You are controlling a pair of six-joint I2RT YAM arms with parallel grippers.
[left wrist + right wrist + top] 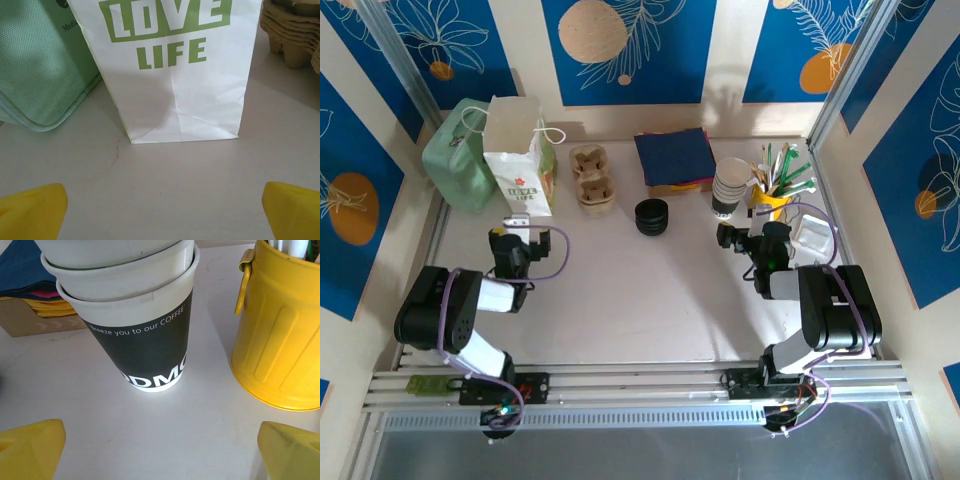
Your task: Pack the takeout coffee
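Two tools: left gripper [164, 207] and right gripper [161, 447] spread wide, empty.
Cargo: takeout coffee, whereabouts cannot tell.
Ahead of right: lidless cup stack [135, 320] beside yellow bucket [280, 340].
Ahead of left: white paper bag [175, 95], upright.
Progress: apparently nothing packed; all steps remain.

Cup stack [135, 325] left of bucket [280, 340]

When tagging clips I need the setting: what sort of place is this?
Likely a mock café takeout station: stacked paper coffee cups, pulp cup carriers, a white paper bag.
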